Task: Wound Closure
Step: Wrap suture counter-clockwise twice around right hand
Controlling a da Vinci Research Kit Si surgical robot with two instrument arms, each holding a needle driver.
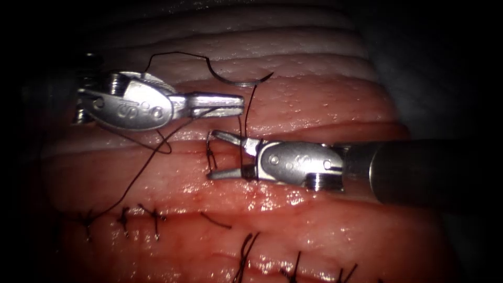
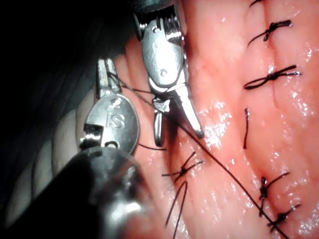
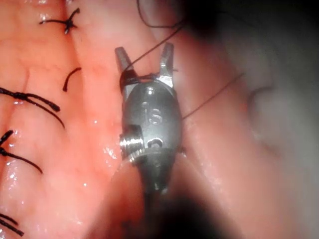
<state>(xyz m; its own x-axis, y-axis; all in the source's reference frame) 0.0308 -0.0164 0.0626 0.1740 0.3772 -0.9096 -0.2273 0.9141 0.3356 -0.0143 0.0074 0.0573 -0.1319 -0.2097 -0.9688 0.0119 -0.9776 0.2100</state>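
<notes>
The curved needle (image 1: 236, 80) lies on the tissue (image 1: 325, 105) above both tools, and neither tool holds it. My left tool (image 1: 241, 103) comes in from the left, its jaws shut on the dark thread (image 1: 246, 120); the left wrist view shows this tool (image 2: 103, 63) clamped on the strand. My right tool (image 1: 212, 154) stands open around a stitch knot (image 1: 210, 155) and holds nothing. A strand of thread drops from the needle and passes between its jaws. Its spread jaws also show in the right wrist view (image 3: 144, 52) and the left wrist view (image 2: 178, 137).
A row of tied stitches (image 1: 124, 217) with short tails runs along the lower tissue, with more knots (image 1: 246, 251) at the front. A loose cut end of thread (image 1: 215, 220) lies between them. A long strand trails from the left tool down to the leftmost stitch (image 1: 88, 219).
</notes>
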